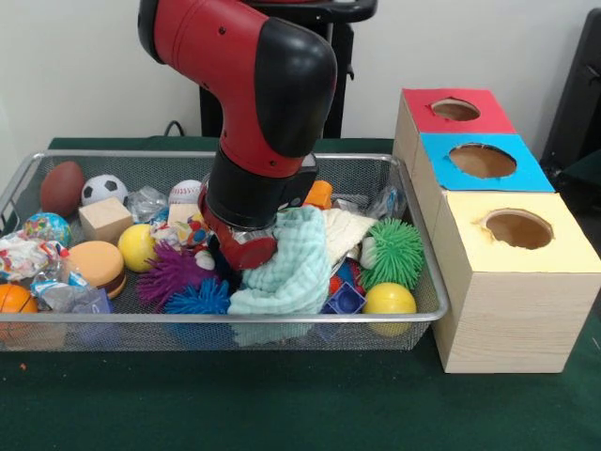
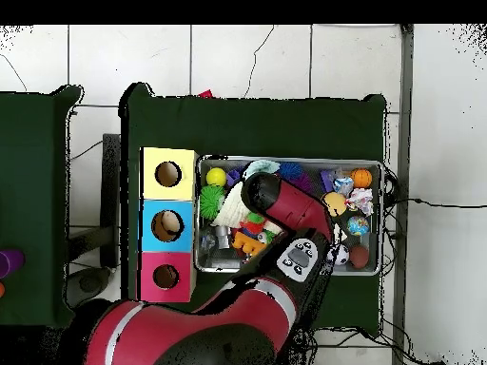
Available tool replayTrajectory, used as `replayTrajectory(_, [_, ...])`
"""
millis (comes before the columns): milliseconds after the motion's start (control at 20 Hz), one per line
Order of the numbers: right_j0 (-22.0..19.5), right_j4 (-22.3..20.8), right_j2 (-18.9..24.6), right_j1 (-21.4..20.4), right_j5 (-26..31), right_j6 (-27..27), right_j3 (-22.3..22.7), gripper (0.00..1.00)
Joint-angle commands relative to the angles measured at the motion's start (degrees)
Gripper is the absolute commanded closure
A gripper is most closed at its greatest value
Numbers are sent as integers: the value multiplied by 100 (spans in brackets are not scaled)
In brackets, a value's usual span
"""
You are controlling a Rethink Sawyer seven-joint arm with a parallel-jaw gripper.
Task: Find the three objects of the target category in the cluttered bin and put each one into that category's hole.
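One camera sits low and close, just past one long edge of the green surface (image 1: 282, 404). It looks across at the wire bin (image 1: 225, 319) and the three boxes (image 1: 507, 272) from the side, and the red arm (image 1: 254, 113) fills the top of its picture. The other camera hangs high up and looks straight down. It is far off, so it takes in the whole surface (image 2: 352, 119) and the floor (image 2: 133, 57) around it. Both see the bin (image 2: 382, 219), the boxes (image 2: 168, 200) and the arm (image 2: 276, 204).
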Motion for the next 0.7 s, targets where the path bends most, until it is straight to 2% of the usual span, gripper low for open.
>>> replayTrajectory(50, [265,472,797,450,462,1545,-862,0])
replayTrajectory(200, [43,254,1071,291,-7,963,-467,0])
replayTrajectory(400, [-438,-267,1496,-57,-686,87,234,0])
replayTrajectory(550, [-1026,-968,1740,-325,-1054,-705,633,0])
replayTrajectory(700, [-1917,-1862,2140,-680,-1192,-1513,996,0])
